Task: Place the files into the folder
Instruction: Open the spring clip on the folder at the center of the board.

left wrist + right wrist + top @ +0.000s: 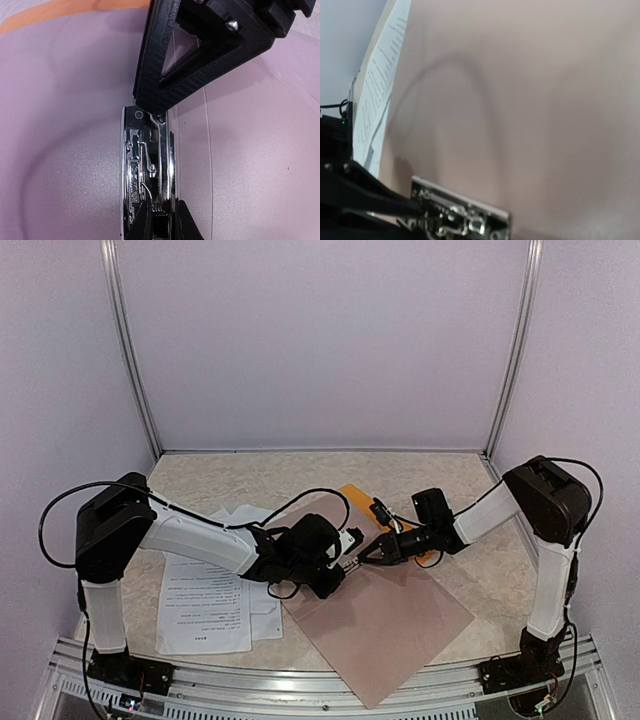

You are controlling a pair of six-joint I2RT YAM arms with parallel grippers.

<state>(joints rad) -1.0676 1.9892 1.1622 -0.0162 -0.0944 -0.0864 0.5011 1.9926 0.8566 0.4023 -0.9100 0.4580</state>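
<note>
The files [205, 605] are white printed sheets lying loose on the table's left side; their edge also shows in the right wrist view [377, 85]. An orange corner of the folder [352, 496] shows behind a pinkish-brown flat panel [385, 625]. The folder's metal clip [147, 165] lies on that pinkish surface, with orange [60, 10] beyond it. My left gripper [162, 206] is shut on the clip's near end. My right gripper [363, 554] meets it from the right, one black fingertip [150, 102] touching the clip's far end. The right wrist view shows the clip [460, 217] but not its own fingers.
Metal frame posts [130, 350] and white walls enclose the speckled table [250, 475]. An aluminium rail [300, 685] runs along the near edge. Black cables loop off both arms.
</note>
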